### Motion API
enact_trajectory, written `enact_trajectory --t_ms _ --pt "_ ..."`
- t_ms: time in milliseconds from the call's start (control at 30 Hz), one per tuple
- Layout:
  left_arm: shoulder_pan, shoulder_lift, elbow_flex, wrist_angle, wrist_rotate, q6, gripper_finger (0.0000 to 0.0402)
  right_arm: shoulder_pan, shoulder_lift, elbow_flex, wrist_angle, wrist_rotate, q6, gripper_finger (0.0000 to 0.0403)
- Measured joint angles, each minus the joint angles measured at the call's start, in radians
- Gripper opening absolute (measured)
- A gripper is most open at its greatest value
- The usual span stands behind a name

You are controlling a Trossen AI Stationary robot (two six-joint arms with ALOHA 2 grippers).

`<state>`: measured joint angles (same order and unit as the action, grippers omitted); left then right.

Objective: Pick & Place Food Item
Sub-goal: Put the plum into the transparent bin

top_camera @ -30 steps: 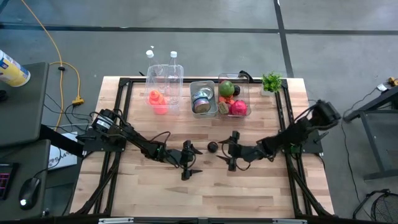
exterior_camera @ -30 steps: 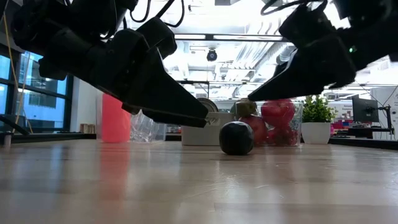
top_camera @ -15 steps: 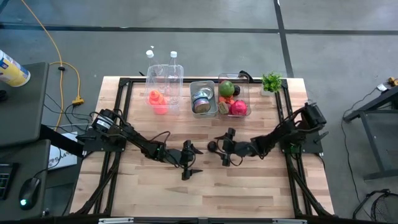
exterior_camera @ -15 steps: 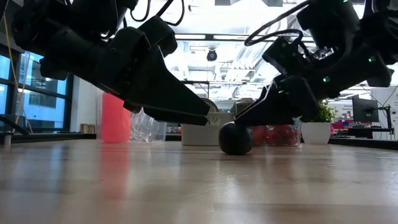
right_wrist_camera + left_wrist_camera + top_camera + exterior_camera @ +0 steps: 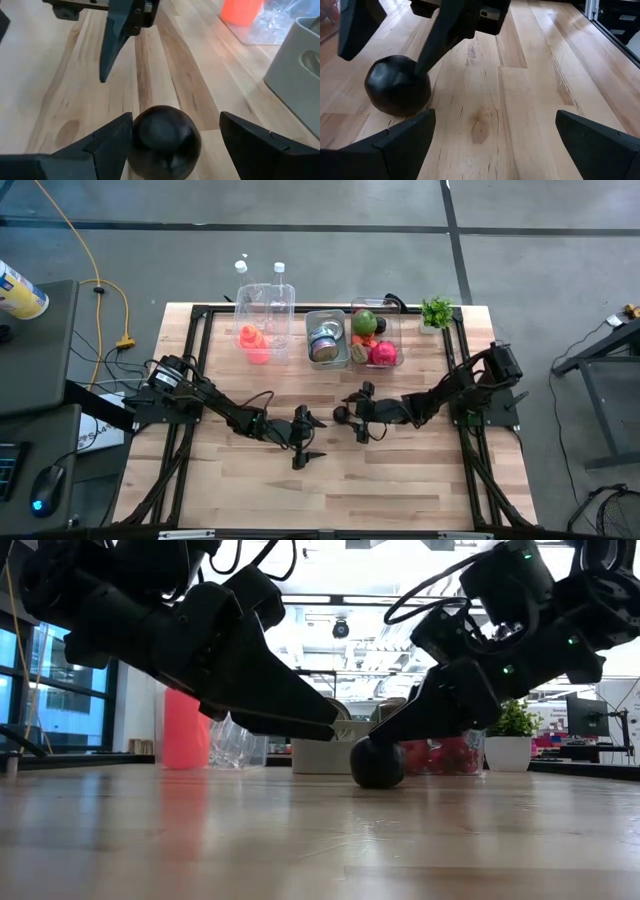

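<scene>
Black ball (image 5: 165, 141), pale wood table (image 5: 400, 480), orange cup (image 5: 252, 343)

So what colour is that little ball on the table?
Black, glossy; the ball shows best in the right wrist view.

No legible text, labels, brands or numbers on anything in view.

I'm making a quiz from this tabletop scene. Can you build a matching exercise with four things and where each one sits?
Things:
1. dark ball
2. small plant
3. orange cup
4. right end effector

Places:
A. back right corner of the table
B. open around the ball
C. middle of the table, between both arms
D. inside the clear bin, back left

Pairs: 1-C, 2-A, 3-D, 4-B
</scene>
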<state>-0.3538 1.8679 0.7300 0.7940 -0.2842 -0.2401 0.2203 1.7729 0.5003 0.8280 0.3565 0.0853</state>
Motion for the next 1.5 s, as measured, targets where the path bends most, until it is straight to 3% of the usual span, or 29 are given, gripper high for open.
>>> enact_trajectory --t_ms 233,500,867,1200,1500 --pt "0.000 0.000 0.000 0.000 0.000 0.000 0.0399 -0.007 0.003 0.000 0.000 -0.042 0.000 0.0286" --pt "0.000 0.000 0.000 0.000 0.000 0.000 0.0399 -0.008 0.103 0.026 0.031 -0.051 0.024 0.0286" --pt "0.000 0.000 0.000 -0.005 0.000 0.000 0.0399 -0.047 0.107 0.035 0.029 -0.123 0.056 0.0285" --pt "0.000 0.000 0.000 -0.008 0.000 0.000 0.0399 -0.047 0.107 0.035 0.019 -0.123 0.068 0.0234" --pt "0.000 0.000 0.000 -0.008 0.000 0.000 0.0399 -0.019 0.106 0.035 0.013 -0.072 0.082 0.0227"
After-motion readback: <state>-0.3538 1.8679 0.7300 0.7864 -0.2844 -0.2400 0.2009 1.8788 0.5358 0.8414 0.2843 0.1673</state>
